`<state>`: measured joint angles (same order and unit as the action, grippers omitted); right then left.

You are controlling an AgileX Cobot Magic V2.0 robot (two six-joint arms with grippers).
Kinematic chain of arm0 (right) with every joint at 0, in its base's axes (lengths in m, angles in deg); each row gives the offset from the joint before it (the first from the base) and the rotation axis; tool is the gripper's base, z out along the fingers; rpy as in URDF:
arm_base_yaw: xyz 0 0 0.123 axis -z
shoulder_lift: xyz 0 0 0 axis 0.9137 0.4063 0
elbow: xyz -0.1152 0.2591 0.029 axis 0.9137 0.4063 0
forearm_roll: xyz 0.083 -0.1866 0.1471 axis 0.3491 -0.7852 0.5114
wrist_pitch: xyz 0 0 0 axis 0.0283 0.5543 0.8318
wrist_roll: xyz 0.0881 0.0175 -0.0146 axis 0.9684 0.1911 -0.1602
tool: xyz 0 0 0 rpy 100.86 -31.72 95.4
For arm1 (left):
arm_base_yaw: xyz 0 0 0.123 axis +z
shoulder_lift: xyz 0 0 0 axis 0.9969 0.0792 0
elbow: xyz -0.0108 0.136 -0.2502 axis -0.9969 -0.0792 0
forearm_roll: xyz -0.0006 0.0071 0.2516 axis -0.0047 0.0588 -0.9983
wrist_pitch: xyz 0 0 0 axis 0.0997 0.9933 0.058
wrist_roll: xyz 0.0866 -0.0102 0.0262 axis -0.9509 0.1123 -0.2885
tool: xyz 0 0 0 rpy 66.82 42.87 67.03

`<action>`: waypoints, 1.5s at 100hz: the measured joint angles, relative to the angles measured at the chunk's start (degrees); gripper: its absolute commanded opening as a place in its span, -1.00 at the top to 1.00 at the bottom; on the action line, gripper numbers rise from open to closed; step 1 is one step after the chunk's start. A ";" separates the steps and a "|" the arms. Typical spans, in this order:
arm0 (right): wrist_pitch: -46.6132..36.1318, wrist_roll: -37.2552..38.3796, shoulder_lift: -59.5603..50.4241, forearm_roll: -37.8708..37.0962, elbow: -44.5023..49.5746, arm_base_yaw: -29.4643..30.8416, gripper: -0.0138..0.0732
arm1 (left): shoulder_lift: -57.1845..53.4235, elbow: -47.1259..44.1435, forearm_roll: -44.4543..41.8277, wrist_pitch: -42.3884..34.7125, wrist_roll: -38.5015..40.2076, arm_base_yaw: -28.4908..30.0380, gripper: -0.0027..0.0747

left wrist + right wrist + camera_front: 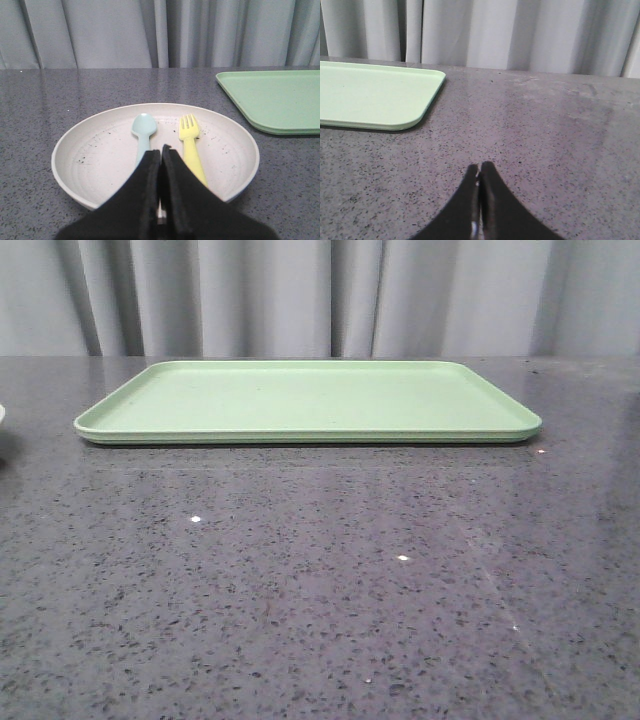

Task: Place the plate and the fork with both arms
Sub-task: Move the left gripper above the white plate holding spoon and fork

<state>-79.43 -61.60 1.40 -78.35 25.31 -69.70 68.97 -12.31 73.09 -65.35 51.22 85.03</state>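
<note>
The left fingers (161,152) are pressed together and hold nothing; just beyond their tips lies the plate (80,150) on the bench (35,100), with the yellow fork (191,147) and a pale blue spoon (143,134) side by side inside it. The right fingers (479,172) are also closed and empty above bare bench. The green tray (310,400) lies ahead, between both arms.

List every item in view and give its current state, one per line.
Plate: upright on the table, holding two utensils.
Fork: lying flat inside the plate, tines pointing away from the left gripper.
Blue-green spoon: lying flat in the plate beside the fork.
Green tray: flat on the table, nothing on it.
Left gripper: shut, holding nothing.
Right gripper: shut, holding nothing.
</note>
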 measured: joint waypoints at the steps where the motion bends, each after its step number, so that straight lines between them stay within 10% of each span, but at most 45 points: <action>1: 0.00 0.00 0.00 0.00 0.00 0.00 0.84 | 0.00 0.00 0.00 0.00 0.00 0.00 0.98; 48: 0.46 0.00 0.00 0.23 -6.04 0.00 0.84 | 0.00 3.19 6.65 0.98 0.00 0.00 0.98; 107: 37.19 0.00 26.97 1.14 -39.26 0.00 0.84 | 23.56 44.88 8.47 48.34 0.00 -0.13 0.98; 150: 40.70 0.00 31.15 1.47 -41.80 0.00 0.84 | 30.28 49.06 8.26 51.55 0.00 -0.13 0.98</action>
<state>-38.73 -61.60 32.54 -76.88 -16.49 -69.70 99.26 36.75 81.35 -13.79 51.22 84.89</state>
